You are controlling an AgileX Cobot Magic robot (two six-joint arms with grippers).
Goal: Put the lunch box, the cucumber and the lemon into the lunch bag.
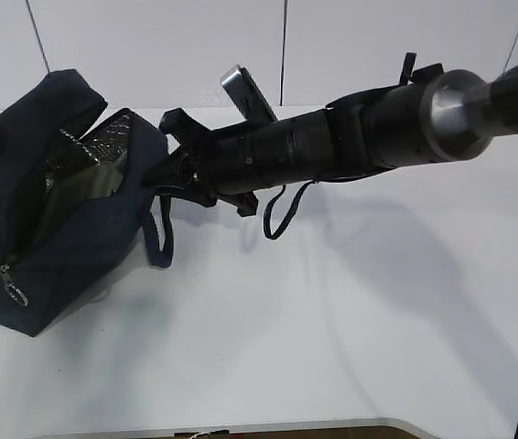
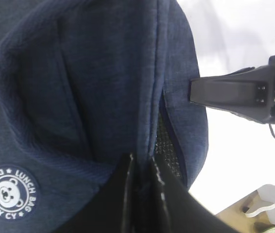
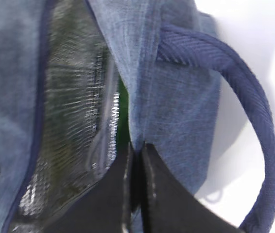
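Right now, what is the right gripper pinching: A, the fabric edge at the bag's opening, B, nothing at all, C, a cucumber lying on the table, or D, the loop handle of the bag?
A: in the right wrist view the right gripper has its fingers closed on the blue fabric edge of the lunch bag, beside the silver lining; the loop handle hangs free to the side.

A white table (image 1: 332,347) stands before a pale, seemingly panelled wall (image 1: 149,46).
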